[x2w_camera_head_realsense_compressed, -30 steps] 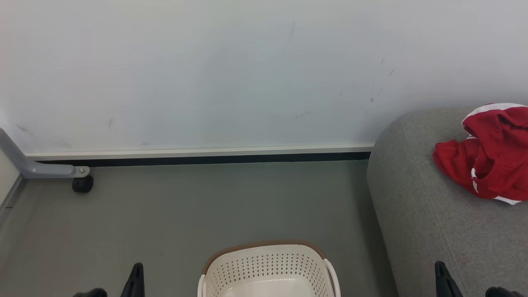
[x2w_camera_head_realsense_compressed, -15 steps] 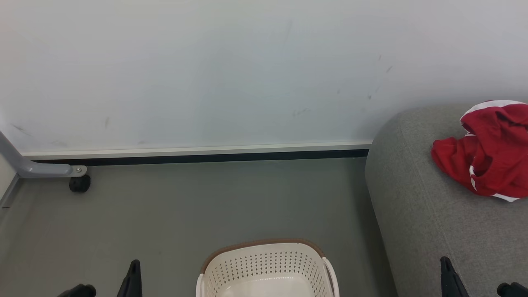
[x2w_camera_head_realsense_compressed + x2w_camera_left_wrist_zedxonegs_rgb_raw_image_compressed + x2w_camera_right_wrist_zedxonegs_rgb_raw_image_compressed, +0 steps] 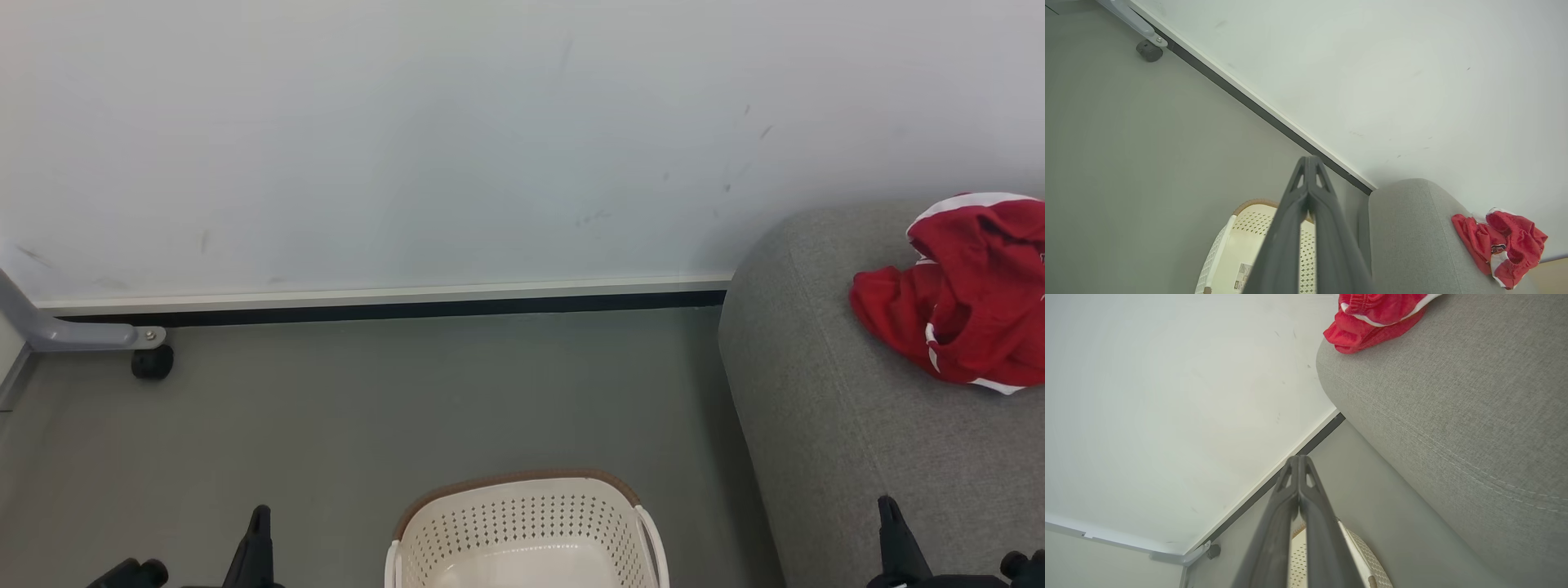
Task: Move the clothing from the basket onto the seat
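The clothing [image 3: 967,306] lies on the seat [image 3: 816,425] (basket [image 3: 522,523] just beside).

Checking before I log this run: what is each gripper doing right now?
Left gripper: shut, holding nothing.
Right gripper: shut, holding nothing.

The grey floor [image 3: 367,408] carries the cream basket [image 3: 522,523], just beside the grey seat [image 3: 841,441]. Red clothing [image 3: 963,310] lies bunched on the seat, near its wall-side edge.
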